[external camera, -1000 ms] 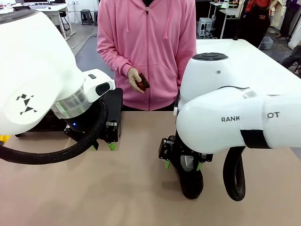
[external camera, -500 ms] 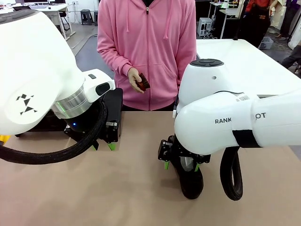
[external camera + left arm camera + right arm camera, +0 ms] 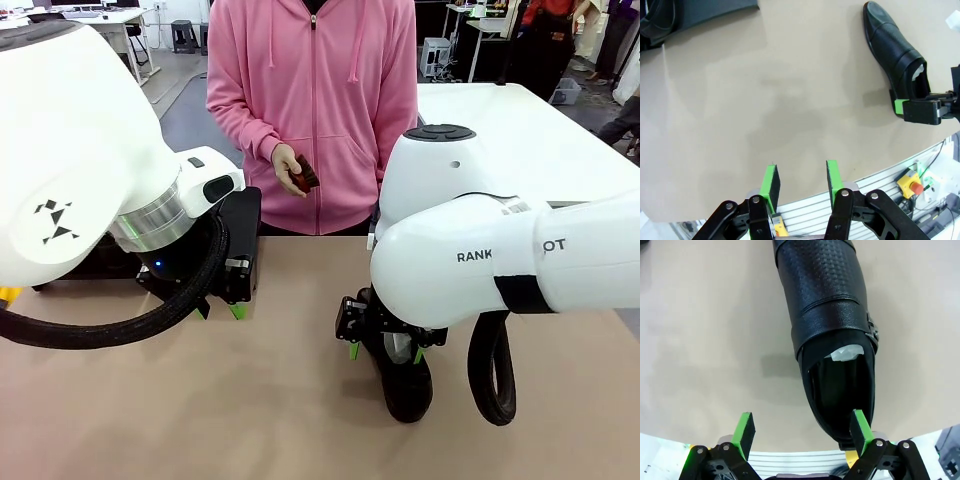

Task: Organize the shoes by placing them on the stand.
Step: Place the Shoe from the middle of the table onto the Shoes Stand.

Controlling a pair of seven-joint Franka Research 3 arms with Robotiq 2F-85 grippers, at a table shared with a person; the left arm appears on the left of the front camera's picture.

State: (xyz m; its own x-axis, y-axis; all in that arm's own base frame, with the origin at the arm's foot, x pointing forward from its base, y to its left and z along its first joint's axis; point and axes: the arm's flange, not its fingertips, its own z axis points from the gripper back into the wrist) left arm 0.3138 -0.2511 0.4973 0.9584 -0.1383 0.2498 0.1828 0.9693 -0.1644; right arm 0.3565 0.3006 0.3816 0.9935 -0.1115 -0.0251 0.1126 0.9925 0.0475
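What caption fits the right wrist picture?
Open right gripper poised at the heel of a black shoe lying on the tan table.

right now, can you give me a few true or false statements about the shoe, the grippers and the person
1. The right gripper stands open around the heel of a black shoe. True.
2. The shoe is lifted clear of the table. False: it rests on the tan tabletop.
3. The left gripper holds a shoe. False: nothing lies between its green pads, which hover over bare table.
4. The person's hand holds a small reddish-brown object. True.
5. The person wears a blue jacket. False: it is a pink zip-up hoodie.
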